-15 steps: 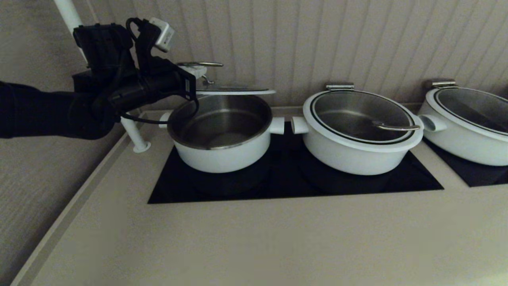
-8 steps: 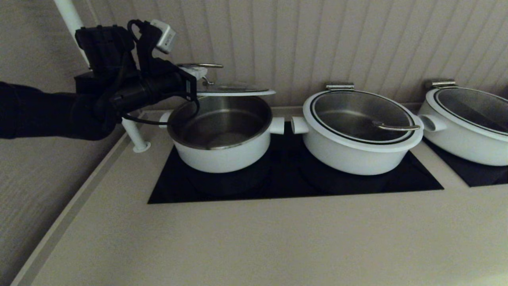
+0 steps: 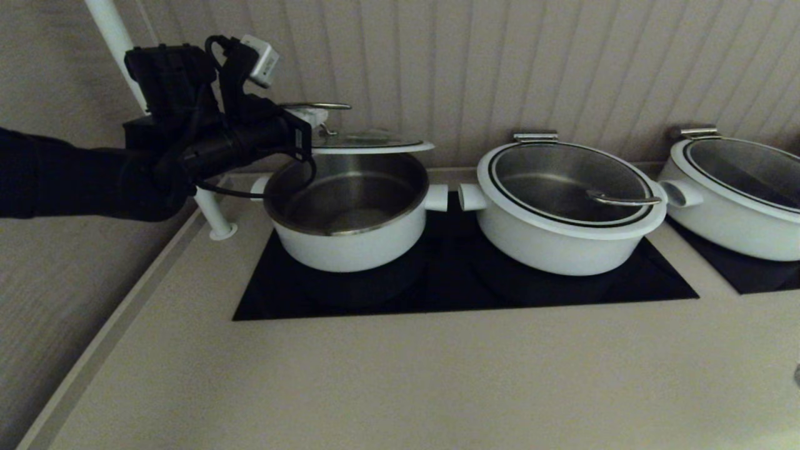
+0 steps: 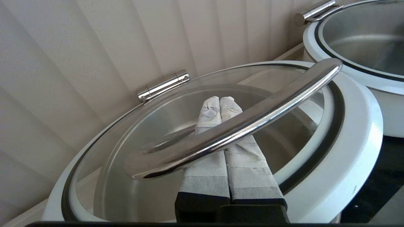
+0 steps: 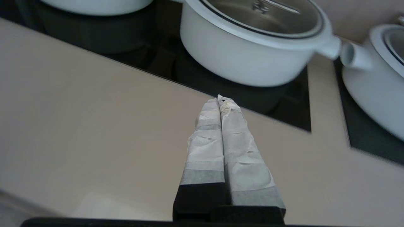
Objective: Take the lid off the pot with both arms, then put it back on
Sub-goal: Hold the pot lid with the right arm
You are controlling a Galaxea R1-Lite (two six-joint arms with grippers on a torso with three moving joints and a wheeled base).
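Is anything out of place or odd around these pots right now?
Only the lid: it hangs level above the open pot, carried by the left gripper, whose shut fingers are hooked under its wire handle. The right gripper is shut over the counter. No spills or damage.

Lid (image 3: 369, 145) hangs above pot (image 3: 347, 212) w/ a clear gap at the back rim, so pot mouth is mostly open. Left gripper (image 4: 220, 100) fingers lie pressed together under the lid handle (image 4: 233, 126). Wider pot (image 3: 562, 206) sits just beside on the right, side handles nearly touching. Wall close behind. Front worktop (image 3: 406, 381) is open; right gripper (image 5: 220, 99) hovers there.
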